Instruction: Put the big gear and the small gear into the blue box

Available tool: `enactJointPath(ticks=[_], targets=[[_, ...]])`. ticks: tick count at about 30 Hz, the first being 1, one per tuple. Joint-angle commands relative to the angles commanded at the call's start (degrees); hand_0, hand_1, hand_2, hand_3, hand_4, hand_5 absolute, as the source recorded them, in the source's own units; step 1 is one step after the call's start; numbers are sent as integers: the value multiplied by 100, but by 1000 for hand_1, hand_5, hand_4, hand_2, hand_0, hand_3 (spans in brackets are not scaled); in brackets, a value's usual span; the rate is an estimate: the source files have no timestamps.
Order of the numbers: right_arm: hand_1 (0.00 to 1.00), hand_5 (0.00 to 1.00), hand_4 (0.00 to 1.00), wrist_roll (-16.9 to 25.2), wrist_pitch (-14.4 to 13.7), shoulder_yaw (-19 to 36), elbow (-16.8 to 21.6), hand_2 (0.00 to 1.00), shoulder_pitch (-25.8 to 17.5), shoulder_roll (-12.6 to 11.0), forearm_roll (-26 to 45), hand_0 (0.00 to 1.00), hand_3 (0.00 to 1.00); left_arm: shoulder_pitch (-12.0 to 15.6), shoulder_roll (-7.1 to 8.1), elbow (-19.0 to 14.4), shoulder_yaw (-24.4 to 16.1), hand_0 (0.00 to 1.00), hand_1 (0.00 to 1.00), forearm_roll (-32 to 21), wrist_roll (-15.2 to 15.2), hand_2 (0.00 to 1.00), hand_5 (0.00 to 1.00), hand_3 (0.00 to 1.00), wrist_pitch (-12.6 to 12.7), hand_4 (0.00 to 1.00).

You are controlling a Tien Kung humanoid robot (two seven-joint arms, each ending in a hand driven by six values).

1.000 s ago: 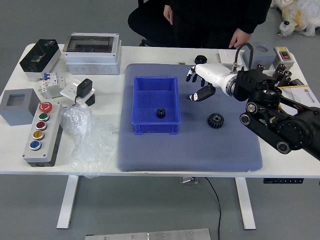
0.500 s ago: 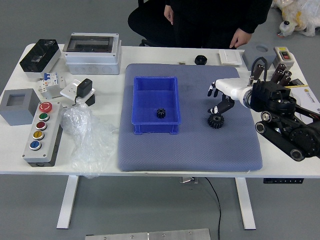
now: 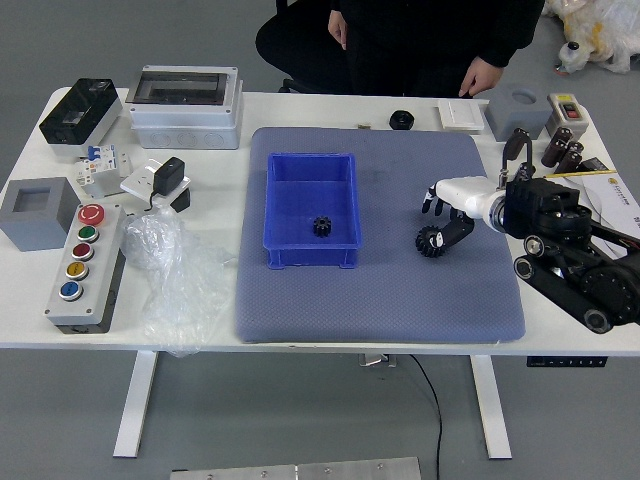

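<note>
The robot's right hand (image 3: pixel 472 200), reaching in from the right side of the frame, is low over the mat right of centre, its fingers (image 3: pixel 458 232) spaced apart and bent downward. A fingertip overlaps the right edge of the big gear (image 3: pixel 427 241), a black toothed wheel lying flat on the mat; whether they touch cannot be told. The hand is not closed around the gear. The grey-blue mat (image 3: pixel 380 310) spreads across the middle of the white table (image 3: pixel 215 335). Left of the gear, at the centre of the frame, sits an open blue box (image 3: pixel 312 184), with the small gear (image 3: pixel 322 226), also black, on its floor toward the front. Above the hand, near the far edge, are a round black part (image 3: pixel 402 120) and a flat white block (image 3: pixel 460 115). At the top of the frame stands a person in dark clothes (image 3: pixel 430 40), one hand (image 3: pixel 338 28) at upper centre and the other (image 3: pixel 480 77) just beyond the far edge; neither holds anything visible. At the left are a crumpled clear plastic bag (image 3: pixel 183 285) and a control box (image 3: pixel 98 290) with coloured buttons.
</note>
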Motion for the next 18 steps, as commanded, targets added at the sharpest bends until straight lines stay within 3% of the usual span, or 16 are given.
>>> enactJointPath(ticks=[18], targets=[[556,234,816,-13,40,-51,-22,702,-36,33,27,556,755,1,-4,0,19,860,832,-4,3,829,374,780,0,595]])
